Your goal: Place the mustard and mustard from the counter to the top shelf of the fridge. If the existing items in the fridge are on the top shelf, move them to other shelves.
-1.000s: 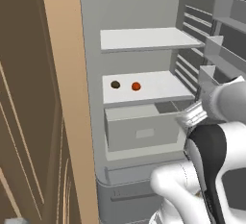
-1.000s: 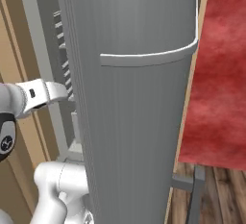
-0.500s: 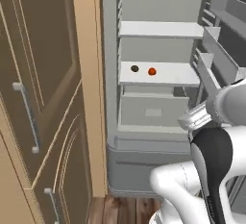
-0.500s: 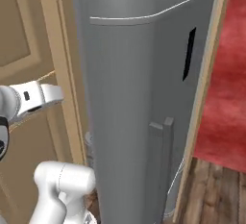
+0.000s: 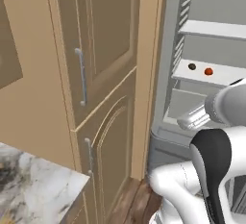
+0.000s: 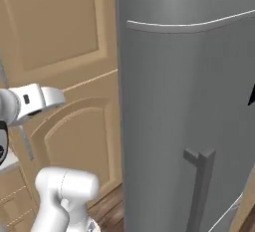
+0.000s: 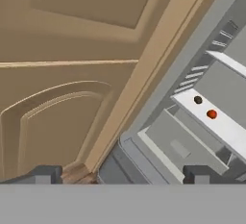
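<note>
Cabinet doors showing matt tan wood, handles looking brushed metal. Fridge appearing smooth satin grey, shelves looking flat white. Counter showing polished marbled stone. Floor showing brown wood planks.

Whole view swung leftward since earlier: fridge now rightward, counter newly visible.
</note>
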